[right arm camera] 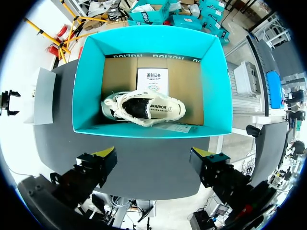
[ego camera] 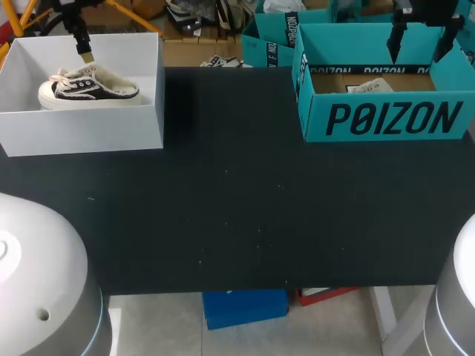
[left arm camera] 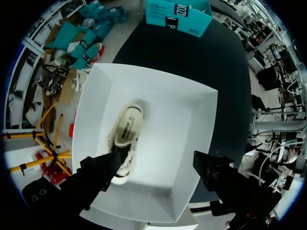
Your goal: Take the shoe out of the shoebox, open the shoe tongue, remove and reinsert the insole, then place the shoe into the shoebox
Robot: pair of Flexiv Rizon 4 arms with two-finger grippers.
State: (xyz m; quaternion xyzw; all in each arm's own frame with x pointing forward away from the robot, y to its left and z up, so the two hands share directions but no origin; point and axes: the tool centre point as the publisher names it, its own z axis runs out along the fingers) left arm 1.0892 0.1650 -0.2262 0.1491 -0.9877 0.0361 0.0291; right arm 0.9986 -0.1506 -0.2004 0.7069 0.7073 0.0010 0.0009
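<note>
A black-and-cream sneaker (ego camera: 87,87) sits upright in a white open box (ego camera: 89,137) at the table's back left. My left gripper (ego camera: 83,46) hangs just above it, open; in the left wrist view the sneaker (left arm camera: 127,139) lies under and ahead of one finger of the gripper (left arm camera: 156,167). A white sneaker (right arm camera: 144,108) lies in the teal shoebox (right arm camera: 148,130) at the back right, only partly visible (ego camera: 369,87) in the head view. My right gripper (ego camera: 421,41) hovers above that shoebox (ego camera: 390,119), open and empty (right arm camera: 154,155).
A white paper card (right arm camera: 152,79) lies on the shoebox's cardboard floor behind the white sneaker. The black tabletop (ego camera: 237,193) stretches wide between the two boxes and toward the front edge.
</note>
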